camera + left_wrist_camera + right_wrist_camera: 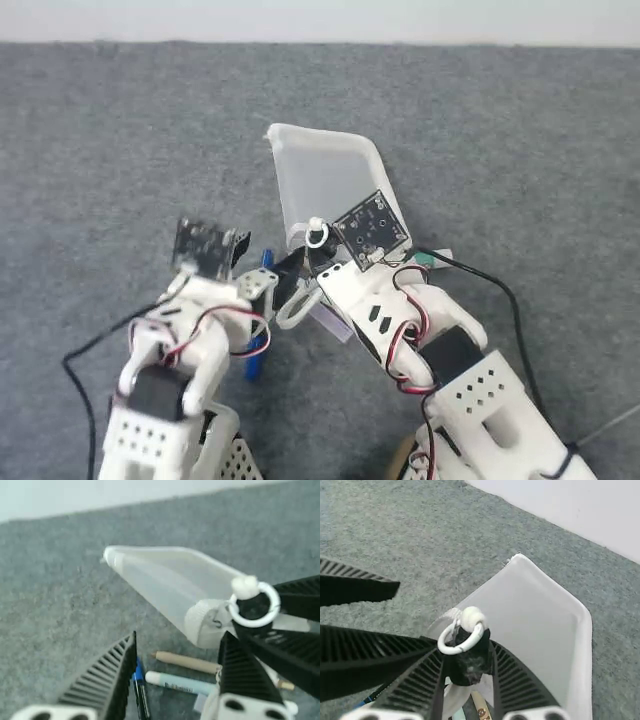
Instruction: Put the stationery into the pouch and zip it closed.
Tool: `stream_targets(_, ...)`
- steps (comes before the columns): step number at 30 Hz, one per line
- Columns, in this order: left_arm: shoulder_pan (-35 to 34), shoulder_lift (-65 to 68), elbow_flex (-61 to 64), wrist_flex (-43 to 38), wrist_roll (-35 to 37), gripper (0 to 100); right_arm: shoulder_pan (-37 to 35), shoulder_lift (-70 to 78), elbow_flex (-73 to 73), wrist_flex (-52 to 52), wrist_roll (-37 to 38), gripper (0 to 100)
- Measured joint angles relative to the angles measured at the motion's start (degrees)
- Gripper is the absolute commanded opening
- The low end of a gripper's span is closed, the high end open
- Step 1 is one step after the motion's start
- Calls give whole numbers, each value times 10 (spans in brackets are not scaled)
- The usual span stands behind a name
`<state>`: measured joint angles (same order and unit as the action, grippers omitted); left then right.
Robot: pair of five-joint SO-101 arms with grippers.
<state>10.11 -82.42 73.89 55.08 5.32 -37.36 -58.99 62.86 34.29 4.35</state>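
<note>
A grey, felt-like table [120, 130] ran back to a pale wall. The translucent pouch [330, 185] lay about midway across it. Its long axis ran from the arms toward the far edge, with the closed end pointing at the wall and the zip end facing the near edge. The right gripper [467, 655] was pressed together on that near end, just under the ring pull [461, 632]. This was probably to steady the mouth and tip it up for loading. The left gripper [180, 636] hung with its jaws spread above the stationery, likely lining up a pick. A blue pen [138, 682], a wooden pencil [186, 661] and a pale marker [172, 681] lay outside the pouch, just beside its mouth on the near-edge side.
</note>
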Motion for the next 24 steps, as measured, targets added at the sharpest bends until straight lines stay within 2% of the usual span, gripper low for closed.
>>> stream_targets(6, -9, 100, -24, -39, 0, 251, 1, 0, 0, 0, 0, 6)
stream_targets(18, -26, 104, -24, -57, 13, 250, 1, 0, 0, 33, 0, 6)
stream_targets(24, -26, 105, -24, -57, 16, 130, 0, 0, 12, 33, 1, 6)
